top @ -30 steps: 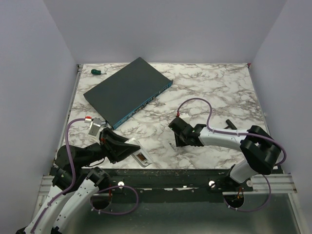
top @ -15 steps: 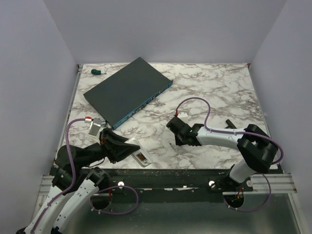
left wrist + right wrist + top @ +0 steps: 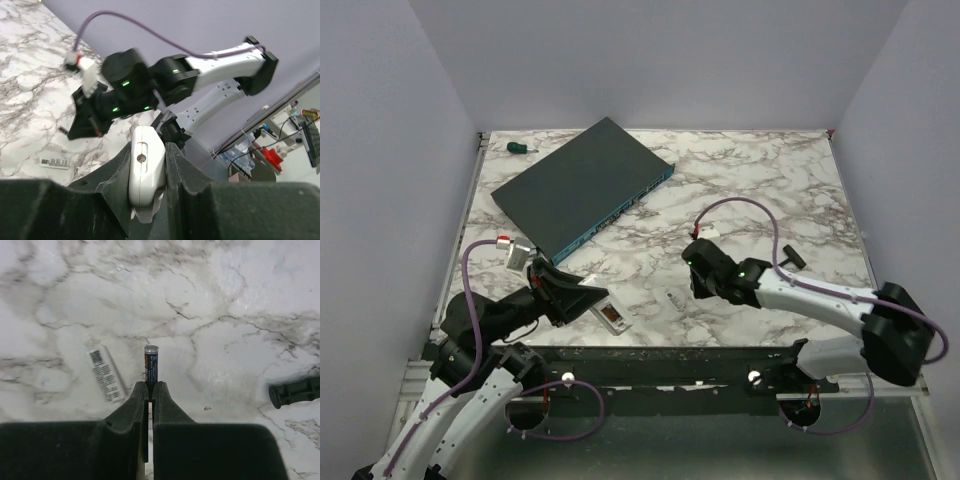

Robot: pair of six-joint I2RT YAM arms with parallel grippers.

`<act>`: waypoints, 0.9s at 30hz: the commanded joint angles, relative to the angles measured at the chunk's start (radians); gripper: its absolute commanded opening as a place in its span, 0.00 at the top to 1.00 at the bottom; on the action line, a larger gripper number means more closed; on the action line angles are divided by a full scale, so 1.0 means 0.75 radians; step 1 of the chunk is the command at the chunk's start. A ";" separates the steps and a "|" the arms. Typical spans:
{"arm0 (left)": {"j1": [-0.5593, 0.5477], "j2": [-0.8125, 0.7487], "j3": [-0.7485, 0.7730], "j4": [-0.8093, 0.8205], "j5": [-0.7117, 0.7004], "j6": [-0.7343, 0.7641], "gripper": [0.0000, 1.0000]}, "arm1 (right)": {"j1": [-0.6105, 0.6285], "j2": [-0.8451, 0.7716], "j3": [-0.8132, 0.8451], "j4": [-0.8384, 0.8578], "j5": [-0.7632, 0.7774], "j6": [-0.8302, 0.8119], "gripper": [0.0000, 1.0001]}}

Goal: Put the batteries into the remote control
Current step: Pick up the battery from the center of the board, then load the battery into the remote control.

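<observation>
The remote control point(image 3: 146, 170) looks like light, stiff, slick plastic. The left pincer point(image 3: 150, 150) is clamped across its width high above the front-left part of the counter point(image 3: 770, 180), which seems a sensible hold. The battery point(image 3: 151, 362) is tiny, hard and smooth, and the right pincer point(image 3: 151, 386) pinches it by one end, so I'd guess it could swivel.

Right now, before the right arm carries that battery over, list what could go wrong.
The right gripper pinches the battery only by one end; most of it sticks out, so it might tilt or slip on contact. The left gripper clamps the remote control at one end; a push could twist it. The small printed strip on the marble table between the arms may get swept.
</observation>
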 commanded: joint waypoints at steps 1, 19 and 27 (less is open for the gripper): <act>0.008 0.021 -0.086 0.042 -0.137 -0.089 1.00 | 0.002 -0.317 0.012 -0.014 -0.169 -0.198 0.99; 0.014 0.272 -0.634 0.885 -0.348 -0.546 1.00 | 0.262 -0.435 0.453 -0.320 -0.268 -0.147 0.99; 0.013 0.267 -0.668 0.898 -0.389 -0.584 1.00 | 0.492 -0.233 0.601 -0.389 -0.121 -0.096 0.99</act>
